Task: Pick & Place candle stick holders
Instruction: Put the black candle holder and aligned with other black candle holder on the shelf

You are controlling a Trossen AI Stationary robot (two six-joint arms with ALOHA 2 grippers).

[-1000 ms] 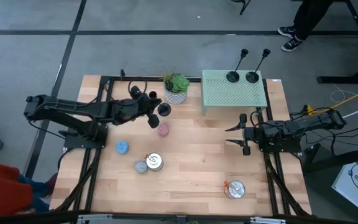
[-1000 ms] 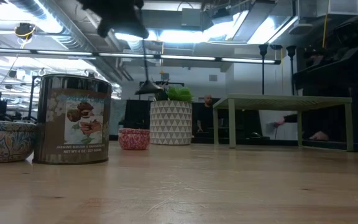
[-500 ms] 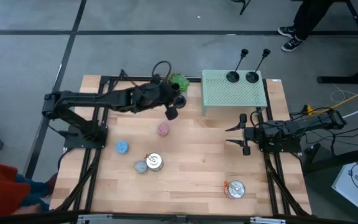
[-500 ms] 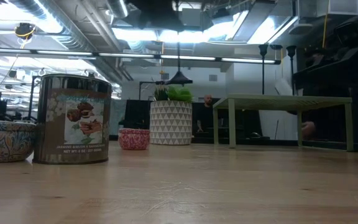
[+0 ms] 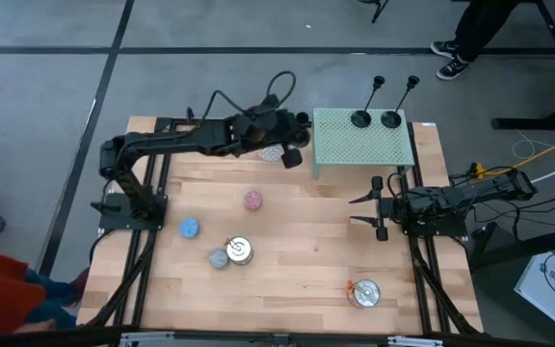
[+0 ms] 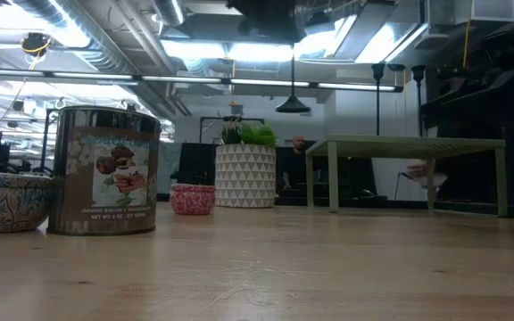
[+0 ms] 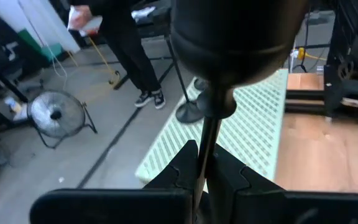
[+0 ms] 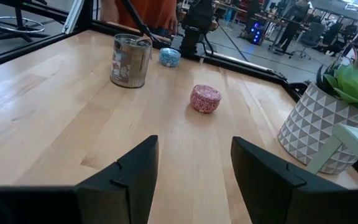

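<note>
My left gripper (image 5: 279,135) is shut on a black candle stick holder (image 5: 292,156), high over the table's far side, just left of the green perforated stand (image 5: 362,145). In the low view the holder (image 6: 293,100) hangs under the gripper with its dish base down. Two more holders (image 5: 360,119) (image 5: 391,119) stand on their bases on top of the stand. My right gripper (image 5: 366,210) is open and empty over the table's right side. My left gripper pinches the holder's thin stem (image 7: 202,163) between its two fingers, at the stem's upper part. The fingers come from the side, nearly level. The holder hangs upright below them, its base (image 7: 235,37) lowest, lifted clear of the table.
A potted plant (image 6: 245,174) stands beside the stand, partly under my left arm. A pink candle (image 5: 252,200), a blue candle (image 5: 190,228), a grey candle (image 5: 219,258) and a silver tin (image 5: 240,251) lie mid-table. Another tin (image 5: 364,293) is near the front right.
My left gripper has gone toward the table's right edge, past the potted plant and up to the green stand. It has stayed shut on the holder, which hangs upright and clear of the table throughout.
</note>
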